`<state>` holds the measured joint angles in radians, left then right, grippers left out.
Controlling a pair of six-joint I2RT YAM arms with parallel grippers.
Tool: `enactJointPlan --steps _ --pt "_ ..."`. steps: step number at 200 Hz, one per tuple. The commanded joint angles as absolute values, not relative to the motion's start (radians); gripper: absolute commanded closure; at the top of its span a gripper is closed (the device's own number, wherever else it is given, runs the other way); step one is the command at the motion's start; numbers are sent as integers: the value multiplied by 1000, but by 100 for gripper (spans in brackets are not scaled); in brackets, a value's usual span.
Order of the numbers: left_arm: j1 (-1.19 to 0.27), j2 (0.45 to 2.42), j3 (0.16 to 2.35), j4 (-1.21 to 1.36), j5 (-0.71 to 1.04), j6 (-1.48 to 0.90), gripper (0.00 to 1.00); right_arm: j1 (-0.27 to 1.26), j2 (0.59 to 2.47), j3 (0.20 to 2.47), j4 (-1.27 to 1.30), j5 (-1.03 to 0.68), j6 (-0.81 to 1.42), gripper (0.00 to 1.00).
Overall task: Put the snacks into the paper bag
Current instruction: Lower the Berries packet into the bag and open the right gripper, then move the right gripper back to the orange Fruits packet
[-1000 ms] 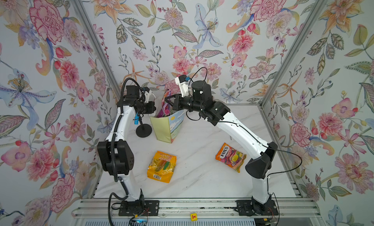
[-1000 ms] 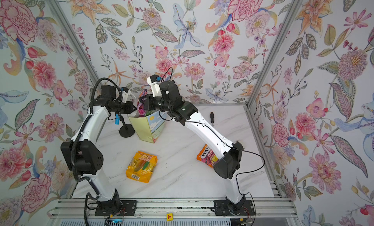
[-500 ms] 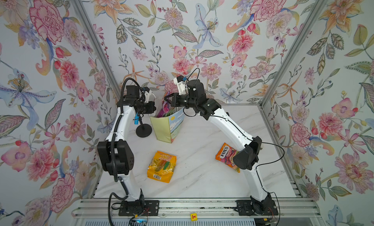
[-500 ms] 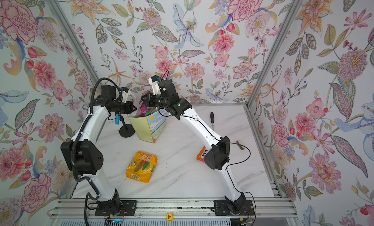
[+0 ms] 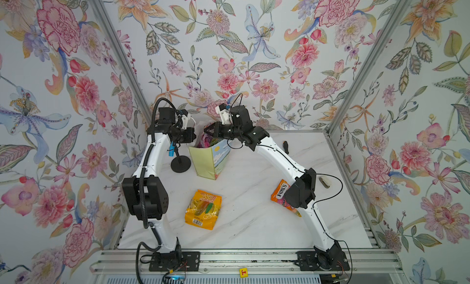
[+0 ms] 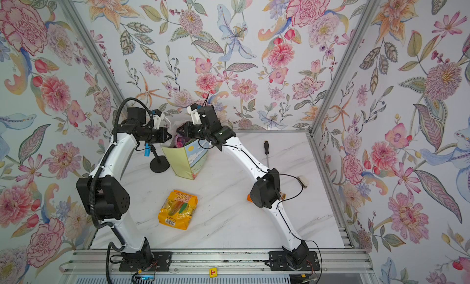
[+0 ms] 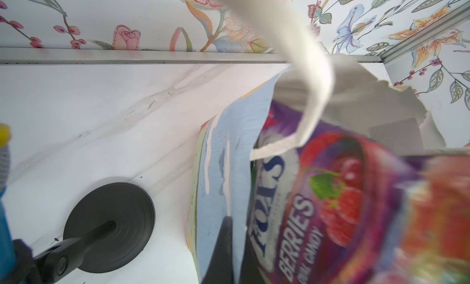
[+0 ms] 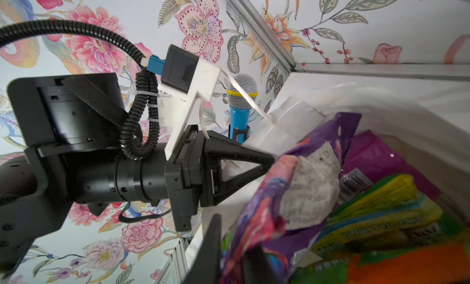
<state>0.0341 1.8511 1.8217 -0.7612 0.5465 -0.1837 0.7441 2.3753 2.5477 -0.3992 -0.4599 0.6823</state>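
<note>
- Left gripper [image 8: 270, 159] is clenching the paper bag [image 5: 203, 160] by its rim.
- Right gripper [image 5: 207, 130], jaws released, is hovering over the bagged purple packet [image 8: 330, 132].
- Yellow packet [image 5: 203, 210] and FOX'S packet [image 5: 279, 192] are waiting outside.

Top views overhead, wrist views beside paper bag [image 7: 223, 168]

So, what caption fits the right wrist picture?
Left gripper pinches the paper bag rim; purple packet rests among other snacks inside.
</note>
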Motion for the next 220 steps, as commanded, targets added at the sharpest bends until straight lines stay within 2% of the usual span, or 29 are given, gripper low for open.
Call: enactJointPlan --steps 1,16,79,106,152,191,220 --pt "53 1805 1813 -747 559 -187 97 733 2274 2488 -403 -372 625 54" --pt "53 1808 1813 -747 560 -189 97 728 2226 2442 -404 -328 599 50" --pt "54 1809 1813 -747 559 -189 97 733 2087 2334 -403 -286 523 49" --pt "54 1807 1813 -747 558 -189 97 733 1974 2202 -401 -257 493 50" --pt "54 1802 1812 -745 557 -190 97 695 1652 1687 -290 -169 513 49" --pt "54 1798 1808 -741 547 -193 97 548 1364 1187 -250 -122 614 48" --pt "54 1791 1801 -733 542 -195 97 442 1205 925 -263 -118 684 48"
